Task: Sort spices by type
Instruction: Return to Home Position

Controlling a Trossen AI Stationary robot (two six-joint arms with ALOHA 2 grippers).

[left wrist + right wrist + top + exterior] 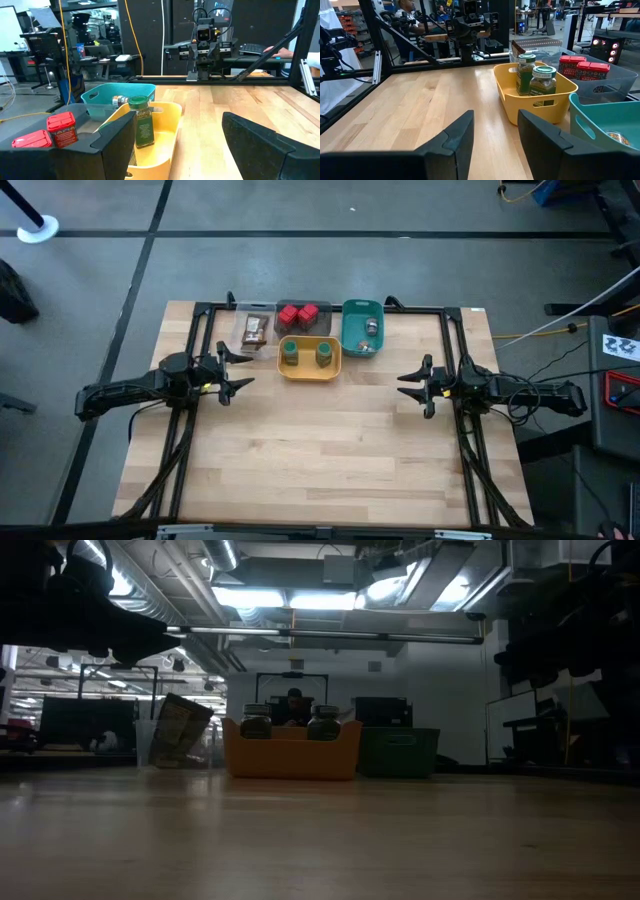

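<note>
Robotics lab in an open industrial hall. Overhead: exposed ducts (165, 600) and strip lights (300, 600). Grey concrete floor (300, 210) around the wooden desk (320, 450). Past the left fingers (265, 150): hanging yellow cables (60, 50). Past the right fingers (450, 140): a person (407, 12) at further workstations, and a red-lit computer case (605, 42).

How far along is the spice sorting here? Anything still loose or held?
Looks done: green-capped jars in the yellow tray, red boxes in the grey tray, brown packet in the clear tray, two small containers in the teal tray. In hand: nothing; left gripper and right gripper open and empty, clear of the trays. Left: no loose spice seen.
</note>
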